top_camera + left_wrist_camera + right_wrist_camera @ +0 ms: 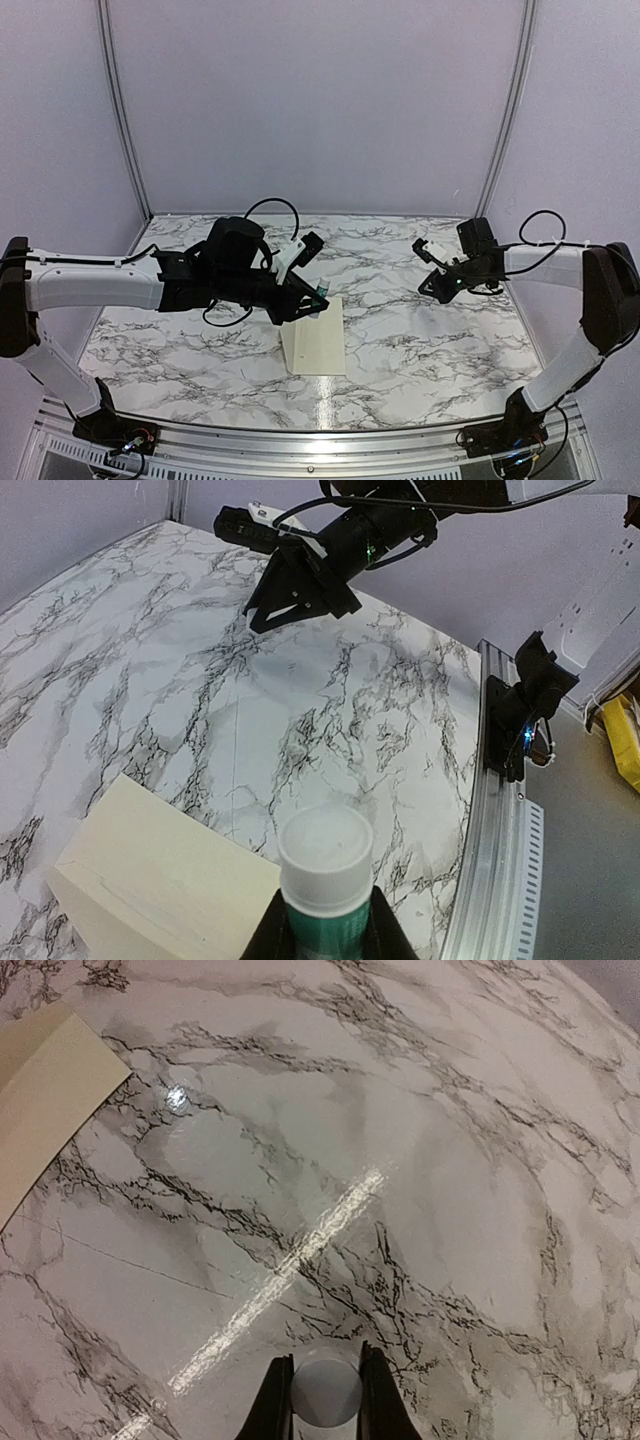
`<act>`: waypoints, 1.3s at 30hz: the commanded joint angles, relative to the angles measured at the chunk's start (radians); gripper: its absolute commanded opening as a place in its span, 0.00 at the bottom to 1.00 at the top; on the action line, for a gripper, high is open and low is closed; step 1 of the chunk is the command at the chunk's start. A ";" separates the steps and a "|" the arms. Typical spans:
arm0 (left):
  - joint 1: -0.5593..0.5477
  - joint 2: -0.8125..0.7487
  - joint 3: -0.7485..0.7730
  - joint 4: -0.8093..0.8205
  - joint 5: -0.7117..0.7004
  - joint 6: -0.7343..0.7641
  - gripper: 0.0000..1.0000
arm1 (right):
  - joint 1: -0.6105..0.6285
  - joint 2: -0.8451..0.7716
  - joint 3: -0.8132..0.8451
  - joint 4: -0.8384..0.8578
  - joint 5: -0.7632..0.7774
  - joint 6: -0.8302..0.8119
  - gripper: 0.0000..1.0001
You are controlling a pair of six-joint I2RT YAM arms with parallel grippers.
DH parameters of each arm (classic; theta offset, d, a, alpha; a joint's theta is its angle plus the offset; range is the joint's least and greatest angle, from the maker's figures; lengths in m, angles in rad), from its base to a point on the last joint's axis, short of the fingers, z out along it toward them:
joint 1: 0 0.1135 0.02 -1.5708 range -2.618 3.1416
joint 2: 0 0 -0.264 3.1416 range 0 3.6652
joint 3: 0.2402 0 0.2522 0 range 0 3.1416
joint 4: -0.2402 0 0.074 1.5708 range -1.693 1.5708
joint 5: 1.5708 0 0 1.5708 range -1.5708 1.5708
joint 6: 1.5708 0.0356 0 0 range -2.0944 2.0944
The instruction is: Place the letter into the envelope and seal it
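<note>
Gripping a white-and-green glue tube point(325, 880) in the left gripper point(325, 935) — fingers narrowed snugly onto the green barrel, white top pointing back up toward the wrist camera. Holding it right at the far end of the envelope point(316, 340), white top angled up, away from the paper. Not touching, well above. Judged to be carried like this so as to lay glue along the flap.

Pinching a small round cap point(325, 1392) in the right gripper point(325, 1408), fingers almost closed, one on either side of it. Probably the tube's own cap, though too plain to say for certain. Hanging well off to the right over bare marble table point(430, 1160), well apart from the envelope. Likely parked there to keep the cap safe and leave the left arm room to work.

As for the envelope: lying flat near the middle of the marble, cream and narrow, long side running away from the arm bases. Hard to say from these views whether the flap is open or folded down.

No sign of the letter as a separate white sheet anywhere — presumably already inside, so insertion judged done and sealing in hand.

Worth noting: nothing pinning the envelope, so a firm swipe could push the light paper along the slick tabletop.
</note>
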 commanded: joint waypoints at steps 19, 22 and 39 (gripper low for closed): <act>0.018 0.014 -0.043 0.105 0.036 -0.008 0.00 | -0.028 0.175 0.006 0.042 0.007 0.016 0.17; 0.020 0.013 -0.048 0.105 0.036 -0.007 0.00 | -0.028 0.180 0.010 0.037 0.007 0.017 0.26; 0.021 0.000 -0.007 0.114 -0.013 -0.047 0.00 | -0.030 -0.061 0.087 -0.061 -0.034 0.035 0.47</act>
